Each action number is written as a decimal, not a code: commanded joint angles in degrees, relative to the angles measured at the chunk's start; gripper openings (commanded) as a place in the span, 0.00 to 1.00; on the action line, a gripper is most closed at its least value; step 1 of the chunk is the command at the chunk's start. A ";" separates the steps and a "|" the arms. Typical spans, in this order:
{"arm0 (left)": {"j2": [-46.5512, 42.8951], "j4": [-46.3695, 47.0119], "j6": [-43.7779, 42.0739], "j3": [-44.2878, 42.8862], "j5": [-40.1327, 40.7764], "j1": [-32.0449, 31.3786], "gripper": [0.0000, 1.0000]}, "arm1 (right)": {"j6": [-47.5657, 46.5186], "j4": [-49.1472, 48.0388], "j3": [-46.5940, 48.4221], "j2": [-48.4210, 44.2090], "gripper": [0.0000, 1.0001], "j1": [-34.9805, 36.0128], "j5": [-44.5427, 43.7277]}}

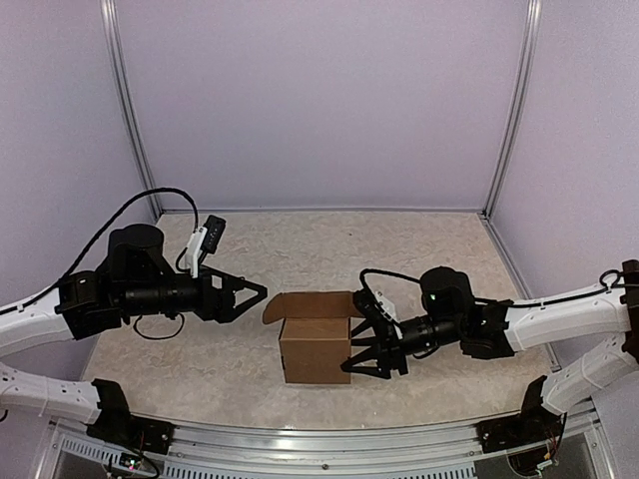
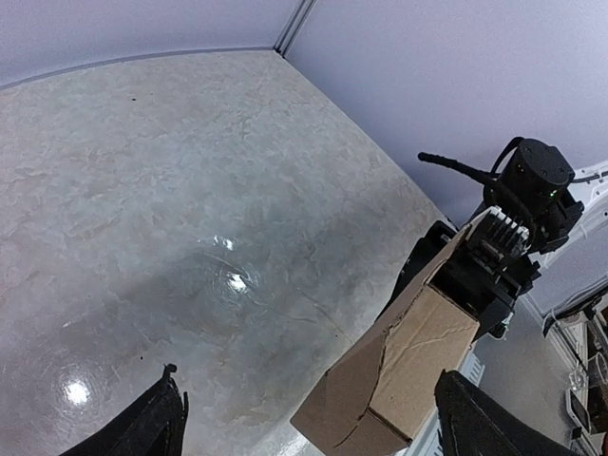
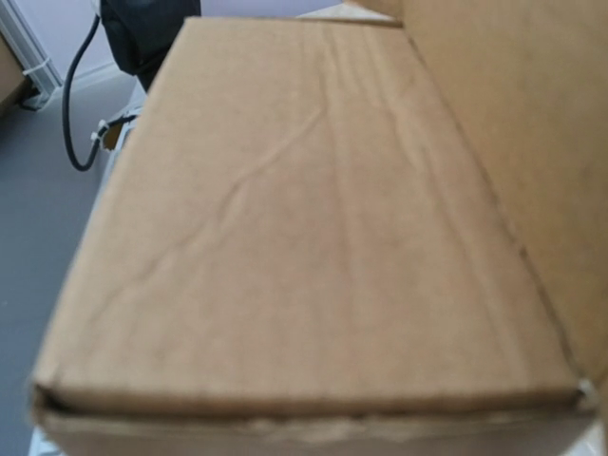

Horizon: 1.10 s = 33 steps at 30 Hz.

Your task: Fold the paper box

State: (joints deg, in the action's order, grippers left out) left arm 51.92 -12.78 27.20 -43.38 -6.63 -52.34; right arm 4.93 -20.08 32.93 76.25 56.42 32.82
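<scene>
Brown cardboard shaped into a small squarish carton, the paper box [image 1: 315, 349] is held above the pale marbled table [image 1: 449, 249] between my two grippers, with its top flaps standing open. My left gripper [image 1: 254, 299] points toward the box's upper flap on its own side, with the tips just short of the cardboard, and its jaws are spread wide with nothing between them. From my left wrist, both dark fingers [image 2: 142, 427] sit far apart at the lower corners of the view, and the box rises ahead of them, nearer the farther finger. My right gripper [image 1: 355, 337] is at the opposite side of the box, about half open: one finger reaches near the upper flap and the other lies low by the bottom corner, with the box wall in the gap between them. I cannot tell whether either finger touches the cardboard. From my right wrist, a creased brown panel fills nearly the whole view, so close that it is blurred, and none of my fingers show there
</scene>
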 commanded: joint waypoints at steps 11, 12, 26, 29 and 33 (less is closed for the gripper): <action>7.93 -2.50 -1.91 -5.55 3.41 -4.34 0.45 | -0.41 0.10 -0.26 2.06 0.29 -0.52 -5.76; 8.49 -2.52 -1.75 -5.50 3.57 -4.37 0.44 | -0.63 0.00 -0.36 2.10 0.29 -0.45 -6.44; 15.58 -2.99 -3.58 -7.27 8.87 -5.54 0.31 | -4.30 -1.42 -0.58 3.80 0.28 0.84 -11.44; 16.63 -2.87 -4.34 -7.59 9.95 -5.54 0.29 | -5.88 -2.39 -0.58 4.91 0.27 1.05 -12.35; 17.69 -2.66 -5.57 -7.96 10.79 -5.58 0.24 | -6.97 -4.57 -0.80 6.53 0.25 1.47 -13.45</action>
State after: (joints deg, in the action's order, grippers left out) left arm 68.49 -15.51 23.77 -49.45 2.02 -57.45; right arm 0.21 -21.30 32.93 81.01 57.10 21.26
